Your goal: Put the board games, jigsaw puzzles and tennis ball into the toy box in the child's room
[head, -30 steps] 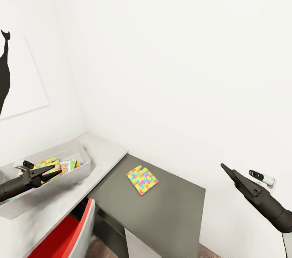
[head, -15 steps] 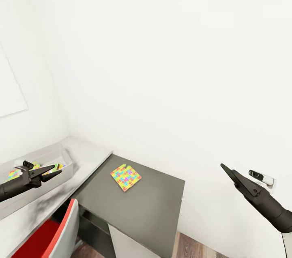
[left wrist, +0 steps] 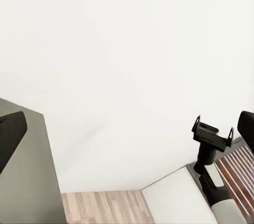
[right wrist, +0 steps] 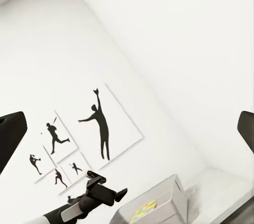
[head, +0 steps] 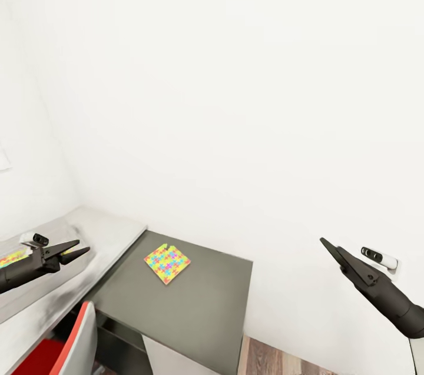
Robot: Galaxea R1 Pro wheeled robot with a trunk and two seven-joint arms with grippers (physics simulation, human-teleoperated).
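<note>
One jigsaw puzzle (head: 166, 263), a thin board of bright interlocking pieces, lies flat on a dark grey lower top (head: 194, 304) beside the pale table (head: 103, 231). The toy box (head: 26, 295) is cut off at the head view's left edge, with colourful toys (head: 10, 258) inside. The right wrist view shows the toy box (right wrist: 169, 203) from the side. My left gripper (head: 75, 248) hovers open over the table by the box, holding nothing. My right gripper (head: 325, 242) hangs open and empty in front of the white wall, well right of the puzzle.
A red chair with a pale back (head: 73, 342) stands under the table's near edge. A white cabinet panel (head: 174, 360) sits below the dark top, and wood floor (head: 271, 360) lies to its right. Baseball-player silhouette pictures (right wrist: 98, 123) hang above the box.
The whole head view has shifted: the camera turned right, so puzzle, table and toy box slid left and the wall picture left the frame. Both arms keep their pose.
</note>
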